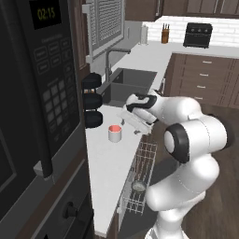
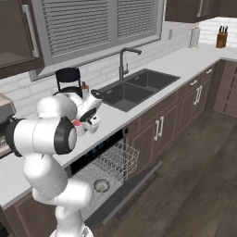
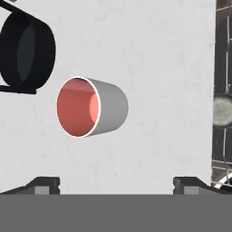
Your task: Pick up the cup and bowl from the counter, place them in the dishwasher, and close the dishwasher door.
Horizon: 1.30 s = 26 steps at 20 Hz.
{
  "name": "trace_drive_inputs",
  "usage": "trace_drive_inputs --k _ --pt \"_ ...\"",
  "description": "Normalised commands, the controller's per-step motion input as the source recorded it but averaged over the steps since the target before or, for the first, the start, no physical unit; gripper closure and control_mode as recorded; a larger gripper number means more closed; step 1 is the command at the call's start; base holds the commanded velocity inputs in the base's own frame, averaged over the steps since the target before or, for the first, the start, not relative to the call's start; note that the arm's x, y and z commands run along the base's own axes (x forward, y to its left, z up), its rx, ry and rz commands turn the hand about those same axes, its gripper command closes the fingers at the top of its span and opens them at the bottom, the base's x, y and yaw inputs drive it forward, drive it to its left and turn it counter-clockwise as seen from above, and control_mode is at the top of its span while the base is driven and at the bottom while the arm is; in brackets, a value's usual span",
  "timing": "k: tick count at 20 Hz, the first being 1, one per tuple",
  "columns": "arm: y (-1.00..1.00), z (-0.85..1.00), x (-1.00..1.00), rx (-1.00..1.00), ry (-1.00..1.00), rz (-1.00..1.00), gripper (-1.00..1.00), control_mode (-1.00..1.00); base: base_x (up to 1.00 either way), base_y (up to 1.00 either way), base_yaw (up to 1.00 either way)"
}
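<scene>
The cup [image 1: 115,133] stands upright on the counter [image 1: 105,163], white outside and red-pink inside. In the hand view the cup [image 3: 90,107] lies just ahead of my gripper [image 3: 117,183], whose jaws stand wide with nothing between them. My gripper [image 1: 130,127] hangs above the counter, just right of the cup and apart from it. The grey bowl [image 1: 138,186] sits in the white wire rack [image 1: 144,158] pulled out of the dishwasher. The bowl [image 2: 102,185] shows again over the dishwasher door [image 2: 139,185], which is folded down flat.
Three stacked black round things [image 1: 92,100] stand just behind the cup. The dark double sink [image 1: 130,81] and its faucet [image 1: 109,56] lie further along the counter. A tall black oven unit [image 1: 37,93] walls off the left side.
</scene>
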Motion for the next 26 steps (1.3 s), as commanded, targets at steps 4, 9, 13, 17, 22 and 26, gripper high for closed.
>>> trace_drive_inputs --k 4,9,13,17,22,26 --pt "0.43 -0.03 0.47 -0.05 0.1 0.01 -1.0 -1.0 0.0 0.0 0.0" --pt "0.23 -0.19 0.44 -0.03 0.08 0.0 -1.0 -1.0 0.0 0.0 0.0" --pt "0.0 -0.27 0.28 -0.09 0.04 0.0 -1.0 -1.0 0.0 0.0 0.0" --pt "0.01 -0.21 0.18 -0.12 0.02 -0.02 -1.0 -1.0 0.0 0.0 0.0" --pt "0.01 -0.42 0.09 -0.12 0.06 0.0 -1.0 -1.0 0.0 0.0 0.0" --pt "0.0 -0.39 0.15 -0.08 0.03 0.0 -1.0 -1.0 0.0 0.0 0.0"
